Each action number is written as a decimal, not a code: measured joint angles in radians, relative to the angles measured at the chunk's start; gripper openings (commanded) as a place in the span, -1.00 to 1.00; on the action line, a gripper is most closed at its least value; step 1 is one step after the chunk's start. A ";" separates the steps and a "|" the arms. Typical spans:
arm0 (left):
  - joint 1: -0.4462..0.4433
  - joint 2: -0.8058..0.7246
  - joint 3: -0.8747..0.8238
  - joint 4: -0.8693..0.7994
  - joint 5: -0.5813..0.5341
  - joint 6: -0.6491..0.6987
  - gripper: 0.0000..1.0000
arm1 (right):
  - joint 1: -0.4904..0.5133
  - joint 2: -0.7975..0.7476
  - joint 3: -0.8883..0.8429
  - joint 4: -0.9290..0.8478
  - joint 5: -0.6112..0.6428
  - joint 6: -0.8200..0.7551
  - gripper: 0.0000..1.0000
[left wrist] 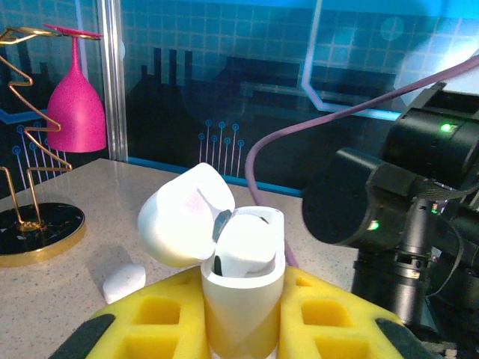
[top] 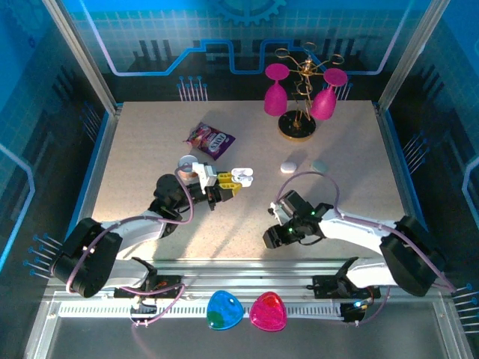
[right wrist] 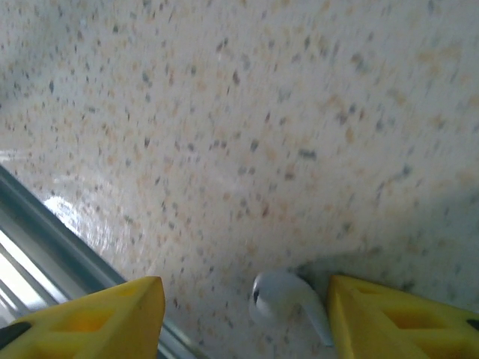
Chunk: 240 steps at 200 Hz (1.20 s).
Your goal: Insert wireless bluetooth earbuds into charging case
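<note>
Your left tool (left wrist: pixel 243 333) grips the upright charging case (left wrist: pixel 243 295), whose lid (left wrist: pixel 183 217) is flipped back to the left, with what looks like an earbud (left wrist: pixel 245 243) seated in the top. Your right tool (right wrist: pixel 245 318) is spread wide and holds nothing. Its yellow fingers (right wrist: pixel 90 318) flank a second earbud (right wrist: pixel 288 299) lying on the speckled table (right wrist: pixel 262 127), nearer the right finger. A small white pebble (left wrist: pixel 123 283) lies just beyond the left tool.

the charging case (left wrist: pixel 241 299) is sitting in the left gripper (left wrist: pixel 243 321) at mid-table; right of it and nearer, an earbud (right wrist: pixel 281 295) is lying on the table (right wrist: pixel 224 149) between the right gripper's (right wrist: pixel 243 299) fingers.
</note>
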 measured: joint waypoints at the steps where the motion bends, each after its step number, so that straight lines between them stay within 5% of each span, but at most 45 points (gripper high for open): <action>1: 0.000 0.000 0.000 0.000 0.000 0.000 -0.60 | 0.001 -0.003 -0.001 -0.001 0.000 0.002 0.16; 66: 0.000 0.038 0.000 0.037 0.003 -0.005 -0.60 | 0.026 -0.129 -0.006 -0.097 0.066 0.047 0.13; 129: 0.000 -0.009 0.000 -0.018 0.008 0.004 -0.60 | 0.028 0.065 0.183 -0.198 0.140 -0.020 -0.20; 240: 0.001 -0.064 0.000 -0.114 0.007 0.053 -0.60 | 0.058 0.247 0.260 -0.243 0.140 -0.028 -0.37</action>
